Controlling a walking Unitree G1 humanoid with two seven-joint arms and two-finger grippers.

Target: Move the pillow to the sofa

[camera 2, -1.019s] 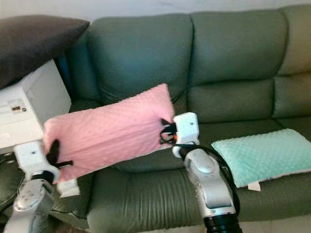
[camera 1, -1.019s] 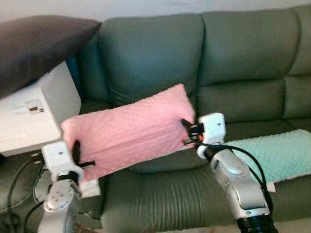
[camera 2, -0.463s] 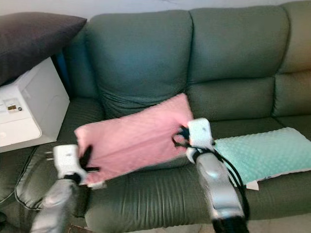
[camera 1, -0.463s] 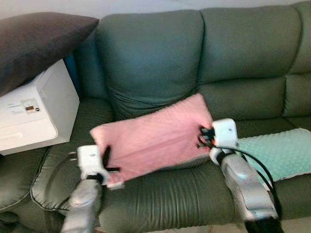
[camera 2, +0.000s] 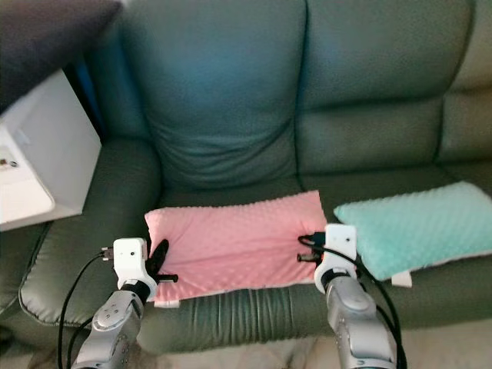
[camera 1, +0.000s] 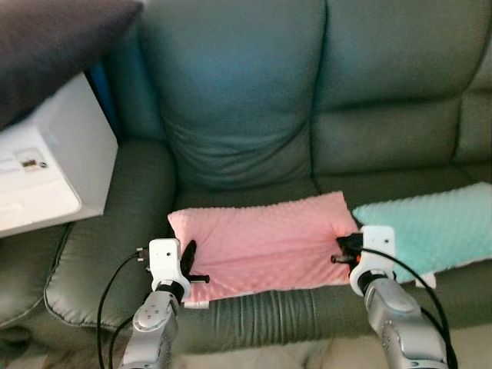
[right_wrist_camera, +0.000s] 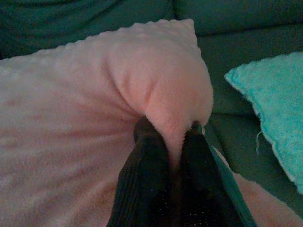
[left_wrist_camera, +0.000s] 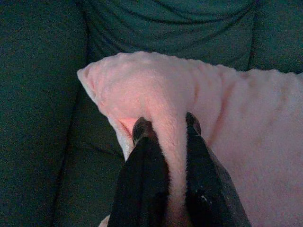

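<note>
The pink pillow (camera 1: 265, 242) lies flat on the green sofa (camera 1: 246, 115) seat, just left of a mint pillow (camera 1: 438, 231). My left gripper (left_wrist_camera: 165, 125) pinches its near-left corner, and my right gripper (right_wrist_camera: 169, 132) is clamped on its right edge.

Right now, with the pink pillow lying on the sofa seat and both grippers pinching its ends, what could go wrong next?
1. Both the left gripper and right gripper pinch folds of the pink pillow; pulling back before opening could drag it off the seat.
2. Its right end lies close to the mint pillow, which may get nudged.
</note>
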